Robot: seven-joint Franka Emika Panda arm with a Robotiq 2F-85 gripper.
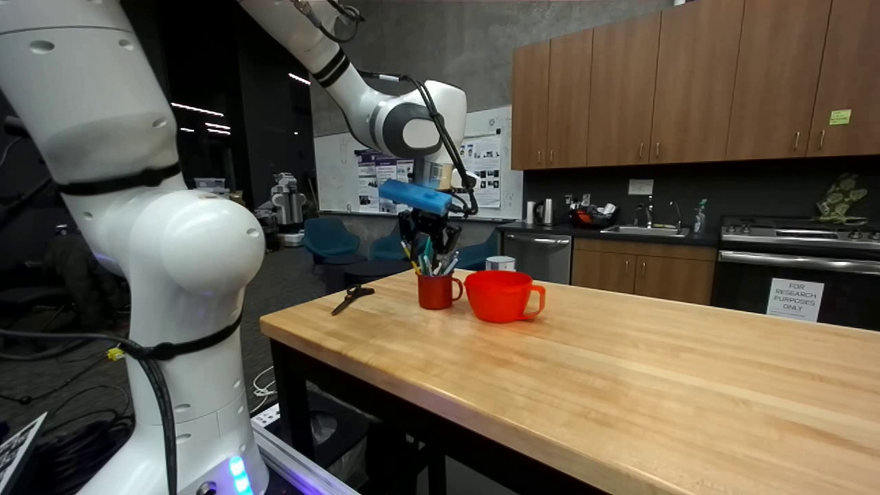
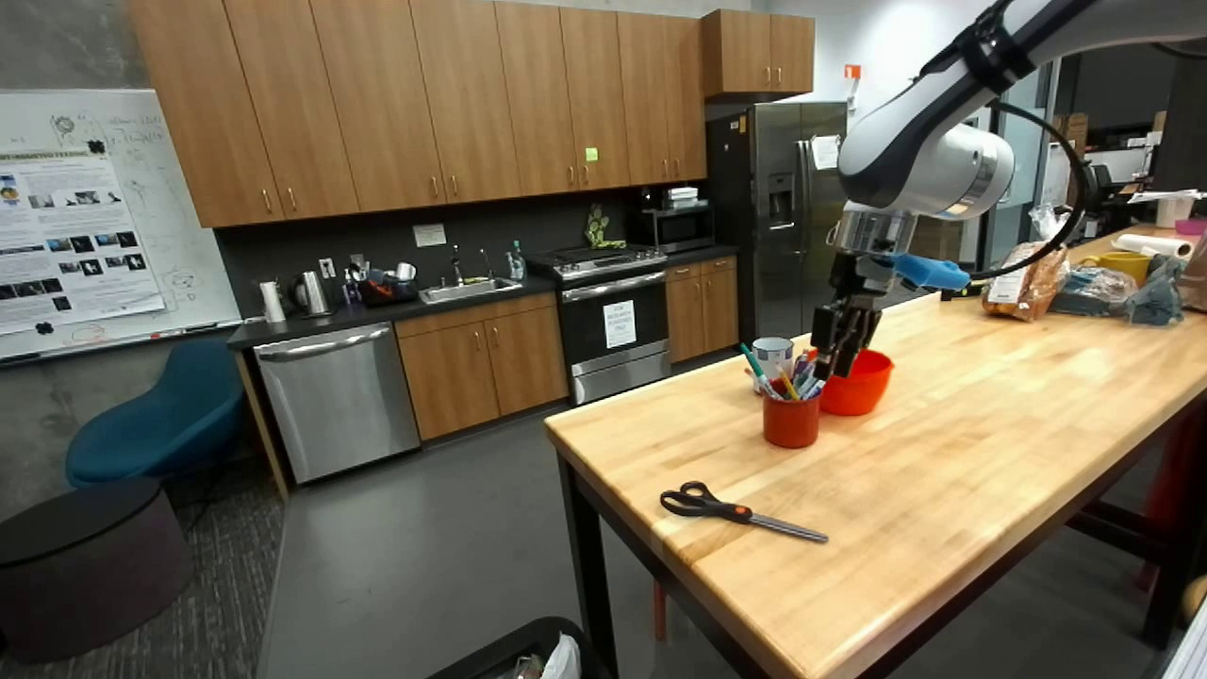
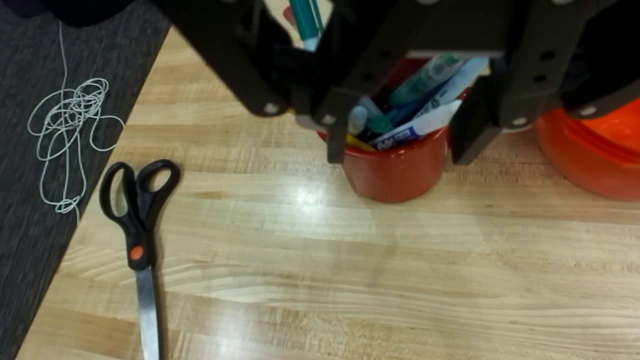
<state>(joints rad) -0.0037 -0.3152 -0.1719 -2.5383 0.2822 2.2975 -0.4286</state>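
The gripper [image 3: 401, 145] hangs over the red mug [image 3: 395, 177], its fingers [image 3: 336, 142] apart on either side of the pens and markers [image 3: 400, 107] standing in it; whether either finger touches them or the rim I cannot tell. The mug stands upright on the worktop [image 2: 952, 490], set in from its short end edge, with the orange-red bowl [image 2: 858, 385] just beside it, farther from that edge, and a pale container [image 2: 775, 351] toward the cabinet-side long edge. Near the short edge lie black-handled scissors [image 3: 138, 235], handles closest to it.
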